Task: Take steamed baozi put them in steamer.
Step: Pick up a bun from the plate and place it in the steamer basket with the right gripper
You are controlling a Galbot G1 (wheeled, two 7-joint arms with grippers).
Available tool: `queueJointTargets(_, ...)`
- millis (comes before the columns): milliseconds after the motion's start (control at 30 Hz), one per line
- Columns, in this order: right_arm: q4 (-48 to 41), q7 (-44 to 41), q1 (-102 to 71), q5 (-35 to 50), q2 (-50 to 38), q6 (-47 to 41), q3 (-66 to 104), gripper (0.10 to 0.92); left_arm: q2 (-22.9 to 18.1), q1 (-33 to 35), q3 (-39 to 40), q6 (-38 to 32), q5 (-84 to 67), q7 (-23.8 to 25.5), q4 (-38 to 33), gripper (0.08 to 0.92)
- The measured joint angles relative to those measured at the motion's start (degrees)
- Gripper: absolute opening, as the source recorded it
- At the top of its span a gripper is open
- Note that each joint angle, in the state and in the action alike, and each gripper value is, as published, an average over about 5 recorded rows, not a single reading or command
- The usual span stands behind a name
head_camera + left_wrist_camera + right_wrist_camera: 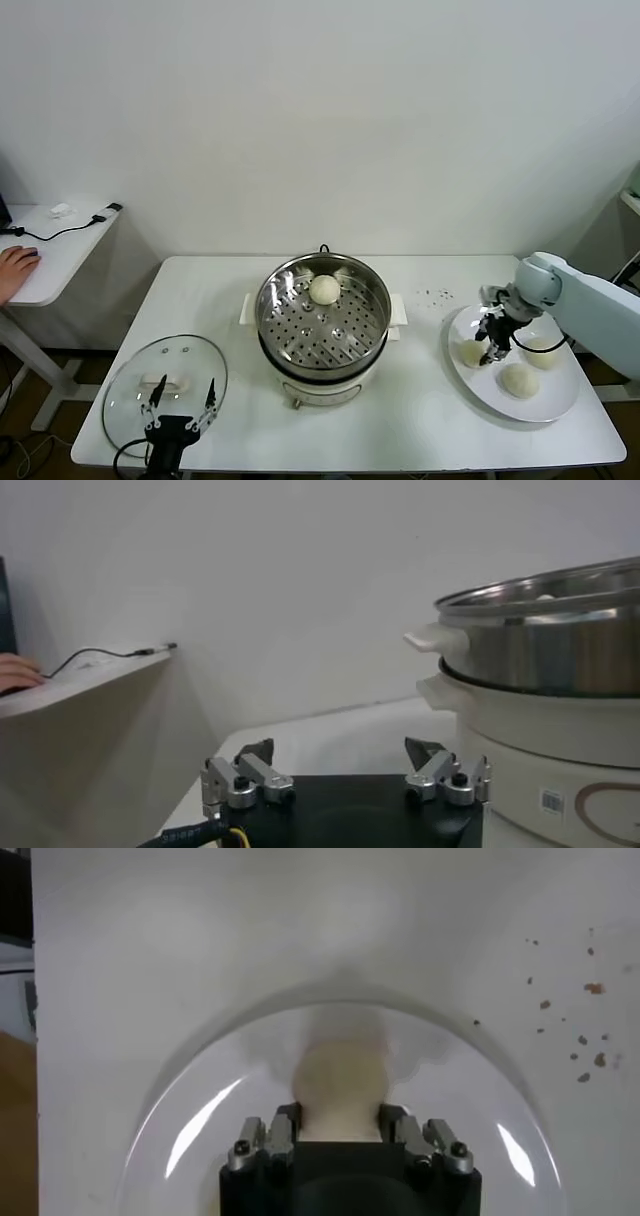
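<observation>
R gripper (493,342) is down on the plate (560,405) at the worktop's (430,420) R end, fingers closed round a baozi (340,1093). L gripper (180,410) idles open by the glass lid (130,375). Steamer (285,335) sits mid-worktop w/ one bun (324,289) inside; two more buns (520,381) wait on the plate.

no word, brand or number is showing legibly anywhere. the steamer (560,680) is carrying a small white sticker (551,801) on its white base — it looks like a barcode, its print too small to read — and, beside it, part of a brown outlined marking (608,815) with no letters showing.
</observation>
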Motion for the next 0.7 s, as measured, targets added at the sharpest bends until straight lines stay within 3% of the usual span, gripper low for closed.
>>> queueJointTargets(367, 2.67, 0.03, 21.37, 12.36, 1.41, -1.93, -13.84, 0.535, 0.15, 1.31, 0.31, -0.50, 0.33, -0.02, -0.64, 0.823)
queueJointTargets(700, 2.70, 2.57, 36.28, 27.41, 12.05, -6.01, -21.95, 0.538, 0.25, 2.08, 1.48, -0.84, 0.92, 0.17, -1.68, 0.823)
